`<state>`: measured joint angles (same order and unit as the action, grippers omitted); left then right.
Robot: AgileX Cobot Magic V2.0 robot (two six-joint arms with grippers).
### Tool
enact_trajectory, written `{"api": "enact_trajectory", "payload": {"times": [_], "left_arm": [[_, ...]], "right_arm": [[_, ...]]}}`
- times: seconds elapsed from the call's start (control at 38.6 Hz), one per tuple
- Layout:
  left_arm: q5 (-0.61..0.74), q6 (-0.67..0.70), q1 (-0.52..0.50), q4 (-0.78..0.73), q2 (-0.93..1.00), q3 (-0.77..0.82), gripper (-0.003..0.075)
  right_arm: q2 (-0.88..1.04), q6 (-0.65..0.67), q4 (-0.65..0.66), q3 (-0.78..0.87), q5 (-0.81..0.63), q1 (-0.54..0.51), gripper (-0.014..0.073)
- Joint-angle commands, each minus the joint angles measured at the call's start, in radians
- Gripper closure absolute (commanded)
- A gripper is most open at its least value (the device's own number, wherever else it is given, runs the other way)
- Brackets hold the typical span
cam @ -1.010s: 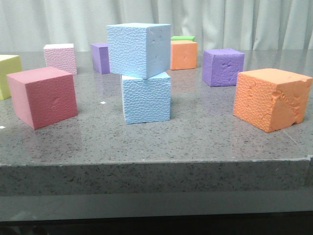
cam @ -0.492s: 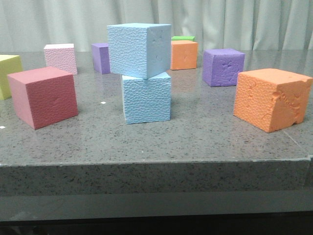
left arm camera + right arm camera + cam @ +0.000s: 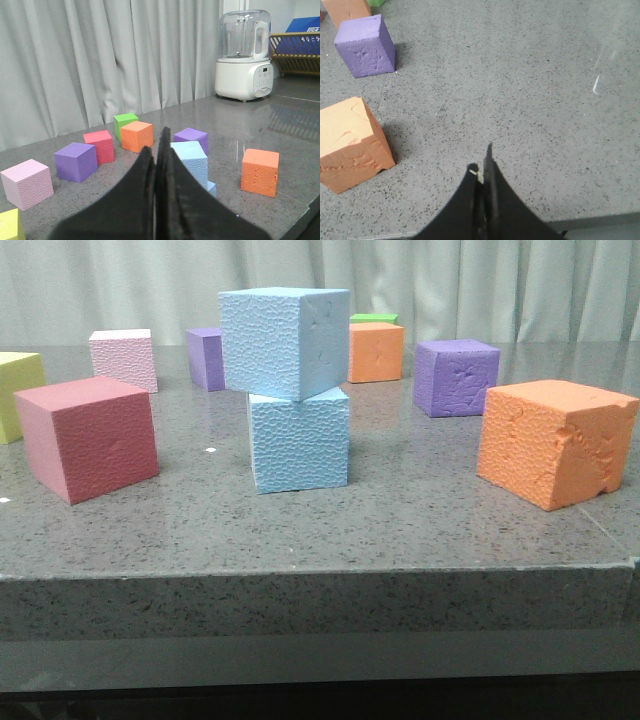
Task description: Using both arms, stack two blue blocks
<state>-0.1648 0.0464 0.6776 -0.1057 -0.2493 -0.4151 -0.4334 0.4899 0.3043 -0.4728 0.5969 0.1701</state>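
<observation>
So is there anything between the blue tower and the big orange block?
No. In the front view, only bare grey table lies between the stacked blue blocks and the big orange block.

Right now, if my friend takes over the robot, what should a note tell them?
Left gripper: shut, holding nothing, back from the blocks.
Right gripper: shut, holding nothing, over bare table.
Blocks: the top blue block sits on the bottom blue block near the table's middle. It is twisted and overhangs toward the left.
Done: the two blue blocks are stacked and free of both grippers.
Left: probably nothing, only keep the arms away from the stack.
</observation>
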Motion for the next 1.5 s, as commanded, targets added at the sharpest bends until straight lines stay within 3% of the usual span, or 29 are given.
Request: {"api": "enact_trajectory", "payload": {"times": [0.0, 0.13, 0.23, 0.41, 0.65, 0.88, 1.48], "left_arm": [[0.077, -0.001, 0.005, 0.004, 0.013, 0.016, 0.0741], [0.077, -0.001, -0.071, 0.040, 0.156, 0.152, 0.0741], [0.058, -0.001, -0.203, 0.080, 0.280, 0.239, 0.0741], [0.065, -0.001, -0.428, 0.093, 0.269, 0.323, 0.0741], [0.138, -0.001, -0.572, 0.093, 0.275, 0.425, 0.0741], [0.103, -0.001, -0.638, 0.093, 0.275, 0.423, 0.0741], [0.103, -0.001, -0.641, 0.093, 0.273, 0.423, 0.0741]], "right_arm": [[-0.004, -0.012, 0.014, -0.028, -0.065, -0.006, 0.0660], [-0.004, -0.012, 0.014, -0.028, -0.065, -0.006, 0.0660], [-0.004, -0.012, 0.014, -0.028, -0.065, -0.006, 0.0660], [-0.004, -0.012, 0.014, -0.028, -0.065, -0.006, 0.0660], [-0.004, -0.012, 0.014, -0.028, -0.067, -0.006, 0.0660], [-0.004, -0.012, 0.014, -0.028, -0.066, -0.006, 0.0660], [-0.004, -0.012, 0.014, -0.028, -0.066, -0.006, 0.0660]]}}
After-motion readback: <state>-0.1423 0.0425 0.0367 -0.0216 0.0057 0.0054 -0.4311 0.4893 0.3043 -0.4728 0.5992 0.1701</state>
